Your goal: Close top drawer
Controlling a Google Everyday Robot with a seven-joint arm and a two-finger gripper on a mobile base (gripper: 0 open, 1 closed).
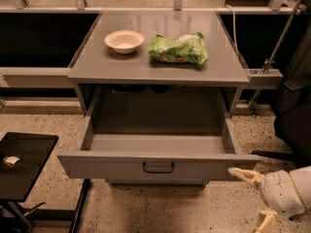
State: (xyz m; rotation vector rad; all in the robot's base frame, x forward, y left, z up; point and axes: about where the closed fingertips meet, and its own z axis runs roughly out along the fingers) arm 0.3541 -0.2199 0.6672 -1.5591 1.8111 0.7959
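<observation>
I counted one top drawer [116, 167] in view, with one dark loop handle [158, 167] at the centre of its flat grey front. On the cabinet top [121, 69] above it there was one pale bowl [124, 41] and one green bag [179, 49], the bag just beside the bowl at its 3 o'clock, the two not touching. One black side table [24, 164] stood on the speckled floor [160, 208] at the drawer's 9 o'clock, and one small white scrap [10, 161] lay on it.

My one gripper [249, 198] was low in the scene, at about 4 o'clock from the handle, past the right end of the drawer front. Seen from the gripper, the drawer lay towards 10 o'clock. The two fingers were spread wide and held nothing. The upper fingertip [238, 173] was right at the lower right corner of the drawer front; I could not tell whether it touched. The lower finger [265, 222] hung well under that, over the floor.

The drawer stood pulled far out from under the cabinet top, its tray open upward. Its front faced 6 o'clock, towards the camera, and its long axis ran from 9 o'clock to 3 o'clock.
</observation>
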